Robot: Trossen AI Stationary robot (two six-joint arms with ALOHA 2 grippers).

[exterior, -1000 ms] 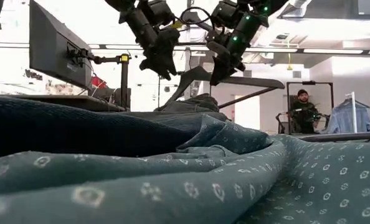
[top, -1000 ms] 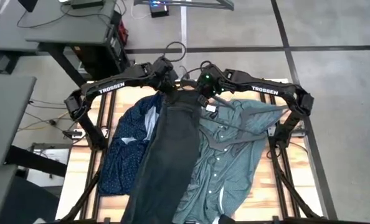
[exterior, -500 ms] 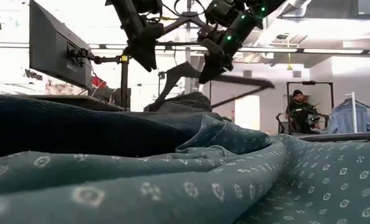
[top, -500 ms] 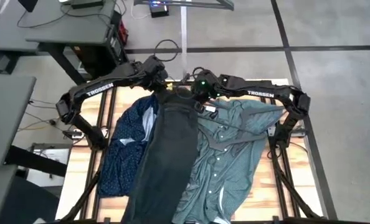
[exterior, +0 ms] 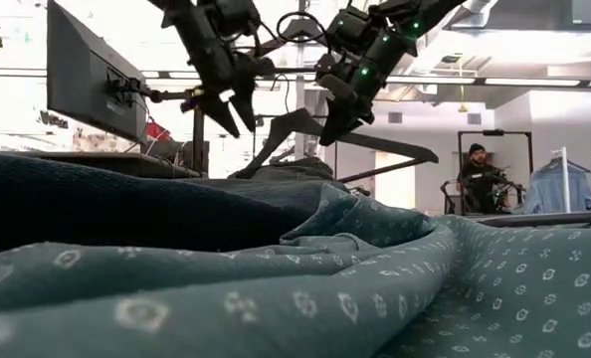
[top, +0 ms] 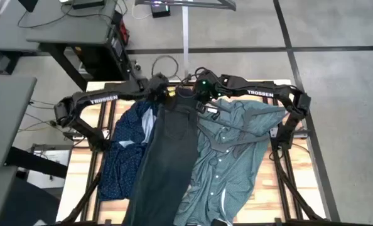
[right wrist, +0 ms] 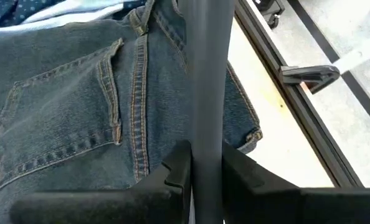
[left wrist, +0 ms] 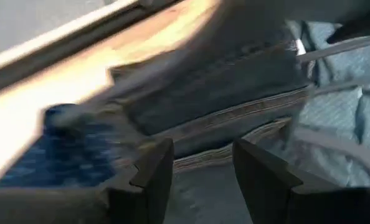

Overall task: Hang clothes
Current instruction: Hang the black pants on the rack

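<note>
The dark charcoal jeans (top: pixel 174 150) lie lengthwise down the table's middle, over the navy dotted shirt (top: pixel 125 150) on their left and the teal shirt (top: pixel 240 157) on their right. A black hanger (exterior: pixel 375 139) hangs above the jeans' waist end at the far edge, with my right gripper (right wrist: pixel 207 163) shut on it. My left gripper (left wrist: pixel 203 163) is open just left of the hanger, above the jeans' waistband (left wrist: pixel 235 118), with nothing between its fingers. My right gripper pinches one bar of the hanger (right wrist: pixel 207 93) between its two fingers, close to the hanger's top (exterior: pixel 310 121). The fingers slant down from above and lie across the bar. The hanger is tilted; whether its lower end (exterior: pixel 251 167) touches the jeans I cannot tell.
The black hanger (top: pixel 227 141) reaches over the teal shirt. Desks (top: pixel 61 31) and a monitor (exterior: pixel 87 80) stand past the table's left side. Far behind the table are a person (exterior: pixel 485 179) and a clothes rack (exterior: pixel 564 184).
My left gripper has moved away from the hanger toward the table's left edge and come a little lower. My right gripper has carried the hanger slightly left, and the hanger has tipped, its right arm now lower than before.
</note>
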